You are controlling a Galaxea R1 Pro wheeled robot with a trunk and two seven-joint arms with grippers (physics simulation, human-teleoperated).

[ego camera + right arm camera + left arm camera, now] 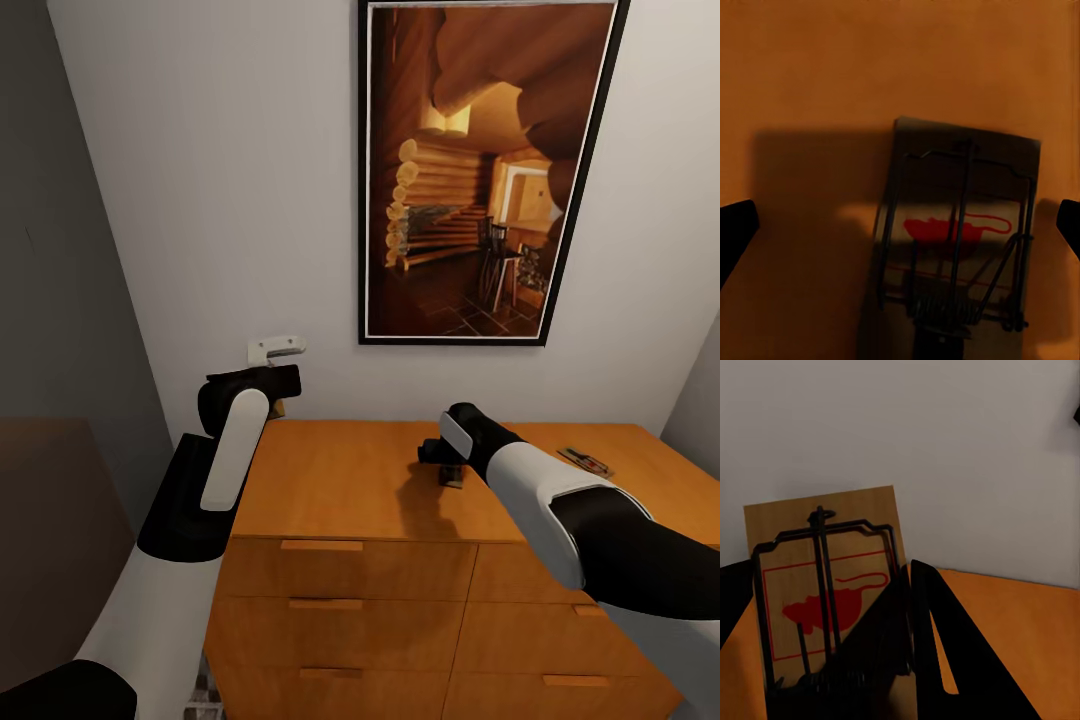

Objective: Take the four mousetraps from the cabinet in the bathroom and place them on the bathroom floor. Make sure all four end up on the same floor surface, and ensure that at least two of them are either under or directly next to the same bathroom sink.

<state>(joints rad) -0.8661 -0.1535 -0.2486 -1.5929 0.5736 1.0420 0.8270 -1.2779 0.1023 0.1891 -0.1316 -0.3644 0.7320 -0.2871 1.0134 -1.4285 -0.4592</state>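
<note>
Now the left gripper (907, 660) clamps one mousetrap (825, 585) above the cabinet (340, 480) at nine o'clock, the right gripper (900, 232) gapes over a second mousetrap (952, 240) mid-top, a third mousetrap (586, 461) waits at three o'clock, none floored yet.

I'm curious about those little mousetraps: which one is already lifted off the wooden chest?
The mousetrap clamped in the left gripper, raised near the wall. Another mousetrap lies flat under the open right gripper; a third lies far right.
</note>
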